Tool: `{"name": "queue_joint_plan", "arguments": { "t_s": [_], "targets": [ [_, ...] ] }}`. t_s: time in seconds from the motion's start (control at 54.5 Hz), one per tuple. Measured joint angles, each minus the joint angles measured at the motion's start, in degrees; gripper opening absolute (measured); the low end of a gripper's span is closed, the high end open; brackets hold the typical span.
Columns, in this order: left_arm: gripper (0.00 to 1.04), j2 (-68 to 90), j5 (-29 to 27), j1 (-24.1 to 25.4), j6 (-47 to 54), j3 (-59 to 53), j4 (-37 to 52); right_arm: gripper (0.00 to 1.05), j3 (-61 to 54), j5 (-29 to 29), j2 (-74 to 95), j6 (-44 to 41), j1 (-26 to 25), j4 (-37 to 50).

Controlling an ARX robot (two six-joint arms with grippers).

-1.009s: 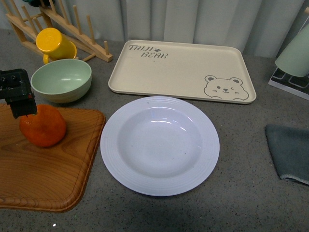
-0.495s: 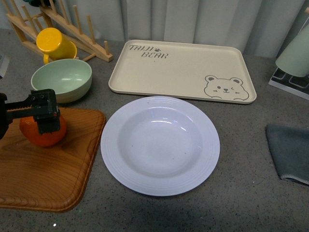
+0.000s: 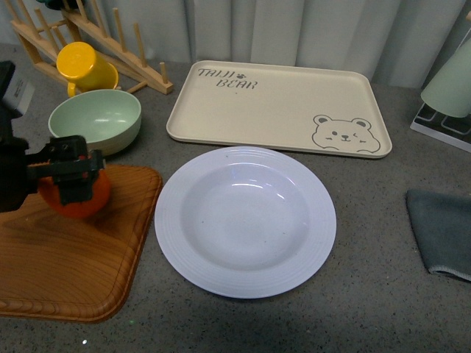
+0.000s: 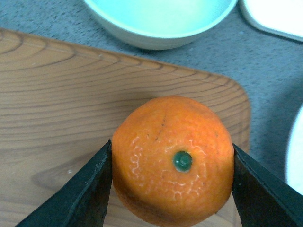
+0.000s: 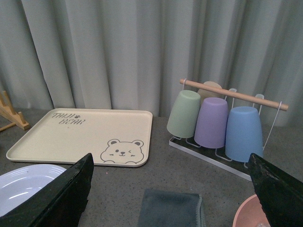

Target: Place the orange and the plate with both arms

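The orange point(image 4: 173, 158), stem dot facing the left wrist camera, sits between the two black fingers of my left gripper point(image 4: 171, 163), which is shut on it just above the wooden board point(image 4: 57, 118). In the front view the left gripper point(image 3: 73, 176) covers the top of the orange point(image 3: 90, 202) at the board's far right corner. To its right on the grey counter lies the white ribbed plate point(image 3: 245, 220), with nothing on it. My right gripper point(image 5: 170, 198) is open and holds nothing. It hovers high over the counter's right side and does not show in the front view.
A pale green bowl point(image 3: 94, 118) and a yellow cup point(image 3: 81, 62) on a wooden rack stand behind the board. The beige bear tray point(image 3: 280, 107) lies behind the plate. A grey cloth point(image 3: 441, 232), a rack of cups point(image 5: 213, 118) and a pink bowl point(image 5: 251, 215) are on the right.
My left gripper came from the orange's upper left down over it and shut on it. The orange has since shifted slightly to the right with the gripper.
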Motion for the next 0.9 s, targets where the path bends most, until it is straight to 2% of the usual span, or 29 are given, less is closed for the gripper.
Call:
{"name": "queue_joint_plan", "arguments": {
  "t_s": [0.275,0.899],
  "targets": [
    [0.64,-0.2,0.5,-14.4,-5.4,6.3,-1.2,0.95,0.0,0.0,0.0,0.0,0.0,0.0],
    [0.63,9.5,2.7,-21.4,-9.1,11.6,-1.2,0.95,0.0,0.0,0.0,0.0,0.0,0.0]
  ]
}}
